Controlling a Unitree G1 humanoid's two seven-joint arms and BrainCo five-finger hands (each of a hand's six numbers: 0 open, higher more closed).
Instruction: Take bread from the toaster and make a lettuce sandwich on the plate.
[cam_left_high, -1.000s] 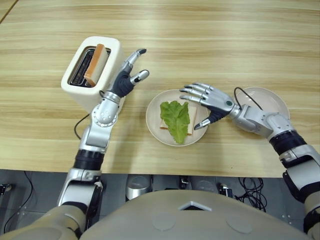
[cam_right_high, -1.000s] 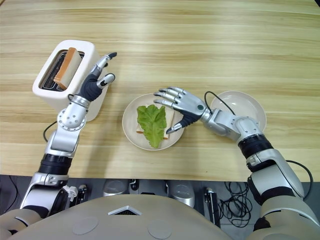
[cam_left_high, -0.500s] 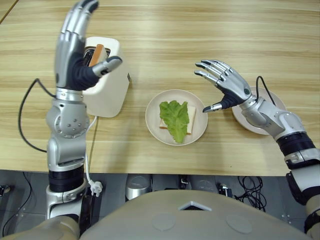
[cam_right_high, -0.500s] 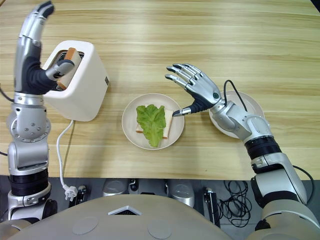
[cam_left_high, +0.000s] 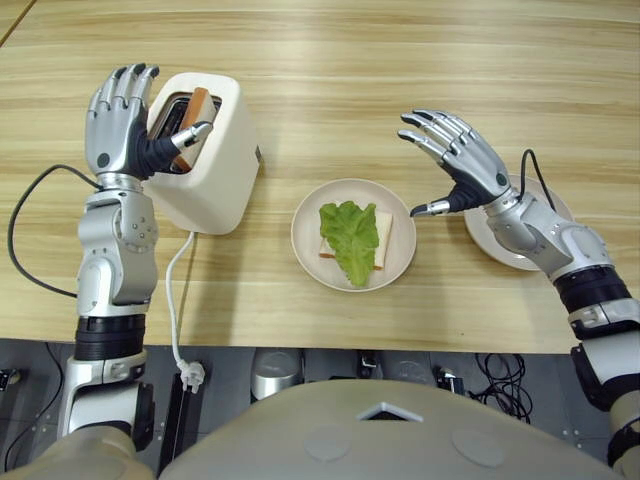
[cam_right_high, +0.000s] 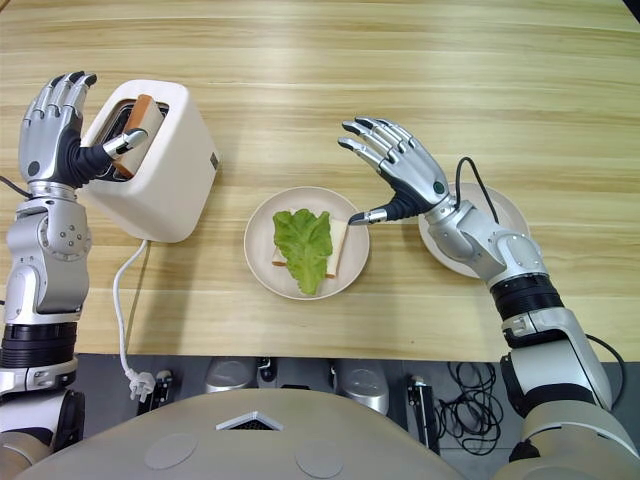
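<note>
From the left eye: holds the left hand (cam_left_high: 120, 125) upright at the left side of the boxy, glossy cream toaster (cam_left_high: 225, 165), fingers raised and loosely together, thumb stretched over the slot toward the brown-crusted bread slice (cam_left_high: 196, 106) standing in it; grips nothing, and looks set there for a pinch on that slice. Poises the right hand (cam_left_high: 468, 165) fanned wide and empty just right of the round, pale plate (cam_left_high: 400, 262), probably clear of the path for the coming slice. Shows on that plate a crinkled green lettuce (cam_left_high: 348, 238) leaf draped over a square white bottom slice (cam_left_high: 383, 232). From the right eye: picks out the toaster's thin white cord (cam_right_high: 117, 290) trailing near and over the edge of the grained wooden table (cam_right_high: 400, 70), and a smooth, shallow dish (cam_right_high: 503, 208) beneath the right wrist, at the right. Leaves the sandwich, by the look of it, short of its top slice alone.
</note>
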